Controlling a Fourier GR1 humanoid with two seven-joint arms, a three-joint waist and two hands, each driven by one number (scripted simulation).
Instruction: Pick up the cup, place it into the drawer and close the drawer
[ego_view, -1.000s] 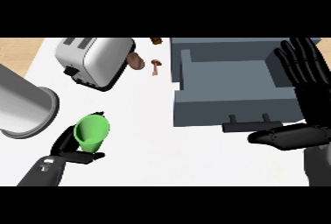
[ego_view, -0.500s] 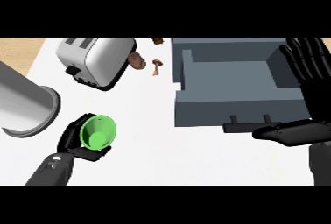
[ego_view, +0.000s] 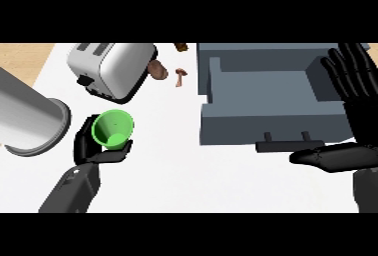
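The green cup (ego_view: 113, 128) sits in my left hand (ego_view: 98, 150), my fingers (ego_view: 83, 140) curled round it, its mouth facing up, over the table (ego_view: 170, 165) left of the open grey drawer (ego_view: 273, 100). My right hand (ego_view: 336, 157) hangs with fingers straight over the drawer's right edge.

White surface (ego_view: 170, 165) seen from steeply above, evenly lit, with soft shadows beneath the objects standing on it. A strip of pale wood (ego_view: 29, 60) borders it at upper left. A silver two-slot toaster (ego_view: 111, 67) stands at upper left, tilted; a large grey metal cylinder (ego_view: 29, 120) stands at the left edge, its flanged base facing inward. Small brown items (ego_view: 159, 70) sit just right of the toaster; their kind cannot be told.
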